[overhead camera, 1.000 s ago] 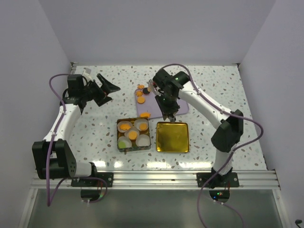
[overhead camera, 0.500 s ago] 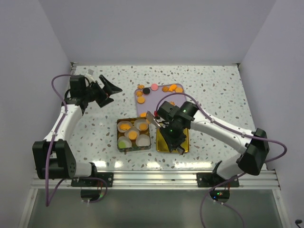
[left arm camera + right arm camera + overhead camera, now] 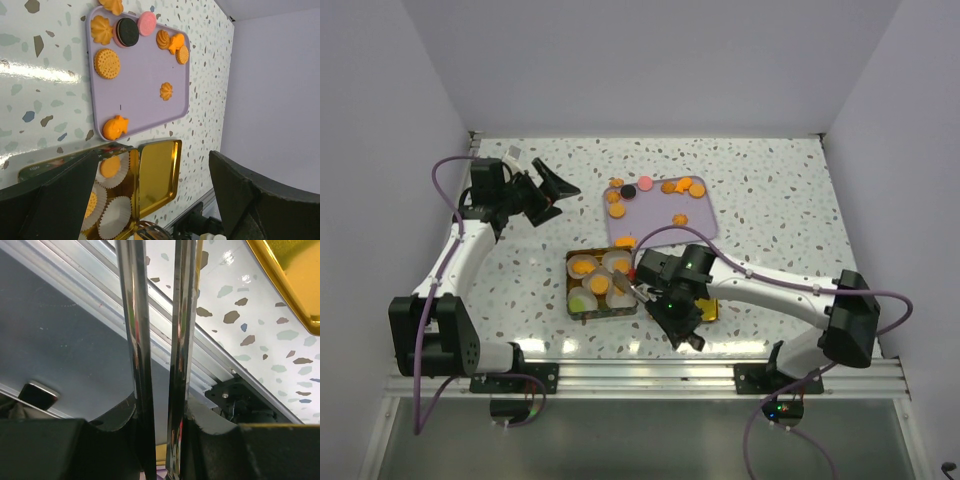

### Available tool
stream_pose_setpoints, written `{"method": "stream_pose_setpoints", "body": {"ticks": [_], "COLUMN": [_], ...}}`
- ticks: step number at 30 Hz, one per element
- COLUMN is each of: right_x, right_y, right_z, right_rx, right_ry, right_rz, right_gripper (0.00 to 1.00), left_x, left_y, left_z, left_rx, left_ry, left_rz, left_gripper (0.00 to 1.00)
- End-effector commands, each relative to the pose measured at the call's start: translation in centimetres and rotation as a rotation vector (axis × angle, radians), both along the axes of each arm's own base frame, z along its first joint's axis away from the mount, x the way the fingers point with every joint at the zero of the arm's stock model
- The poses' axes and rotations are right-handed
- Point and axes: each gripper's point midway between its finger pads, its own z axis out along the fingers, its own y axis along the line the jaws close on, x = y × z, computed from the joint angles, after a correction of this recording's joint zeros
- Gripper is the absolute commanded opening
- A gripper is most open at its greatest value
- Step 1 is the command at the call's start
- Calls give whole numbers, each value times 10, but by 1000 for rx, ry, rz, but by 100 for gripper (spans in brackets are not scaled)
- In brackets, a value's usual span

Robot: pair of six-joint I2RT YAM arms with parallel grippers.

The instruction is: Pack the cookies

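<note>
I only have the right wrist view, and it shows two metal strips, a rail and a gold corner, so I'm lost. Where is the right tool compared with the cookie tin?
Observer: From above, the right tool is just right of the tin, at the near-left corner of the gold lid, with its held tongs reaching over the tin.
Operator: Anything packed yet?
Observer: Several paper cups hold orange cookies; one holds a green cookie.
Operator: And the left tool?
Observer: The left tool is open, far left of the purple tray.
</note>
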Motion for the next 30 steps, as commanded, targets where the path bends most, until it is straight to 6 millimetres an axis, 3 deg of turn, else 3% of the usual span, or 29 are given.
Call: {"method": "stream_pose_setpoints", "body": {"ticks": [1, 13, 25, 30], "right_x": [11, 16, 22, 24], "right_y": [16, 24, 20, 18], "right_z": [-1, -19, -21, -20], "right_rx": [33, -30, -64, -66], "right_ry": [-35, -32, -63, -76], "right_rz": [-11, 7, -24, -31], "right_gripper": [12, 23, 37, 39], "left_x": [3, 4, 5, 5], "left_y": [-2, -3, -3, -3], "left_z": [9, 13, 15, 17], "left_rx": [4, 2, 0, 0], "left_ry": [-47, -58, -63, -67], "left_rz": [-9, -17, -17, -15], "left_gripper": [97, 97, 97, 97]}}
